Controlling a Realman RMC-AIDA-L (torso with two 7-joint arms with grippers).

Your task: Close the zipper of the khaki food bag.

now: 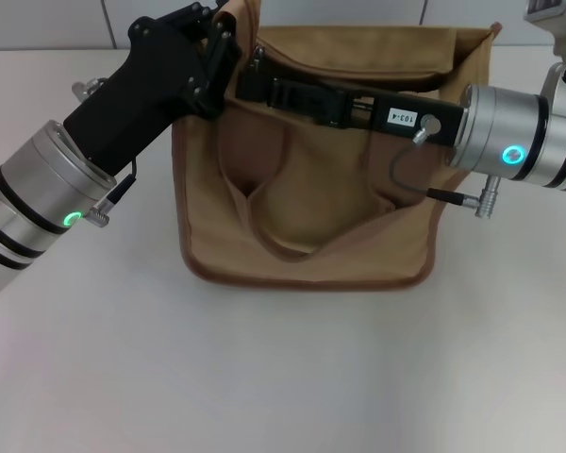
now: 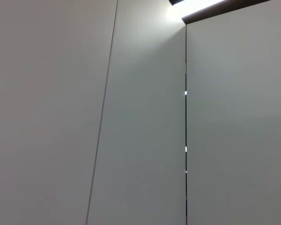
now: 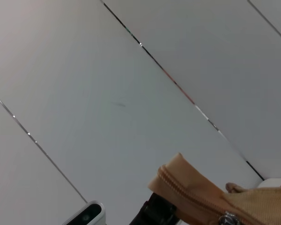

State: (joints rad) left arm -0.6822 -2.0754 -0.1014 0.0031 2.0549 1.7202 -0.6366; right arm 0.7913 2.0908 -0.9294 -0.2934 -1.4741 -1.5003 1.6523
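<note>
Both grippers are working at the khaki food bag (image 1: 307, 208) on the table (image 1: 283, 377): left gripper (image 1: 224, 42) pinching its corner, right gripper (image 1: 264, 85) reaching along the zipper (image 3: 196, 194), grip unclear. Pulling the slider (image 3: 227, 219) seemingly comes next.

Silver wrist cuffs with glowing green rings, black tool housings, thin black cables, white "103-4" label.

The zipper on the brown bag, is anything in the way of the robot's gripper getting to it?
Nothing visible is in the way. The right gripper already reaches across the top of the khaki food bag, where the zipper runs. The left gripper is at the bag's top left corner. The head view doesn't show the slider.
</note>
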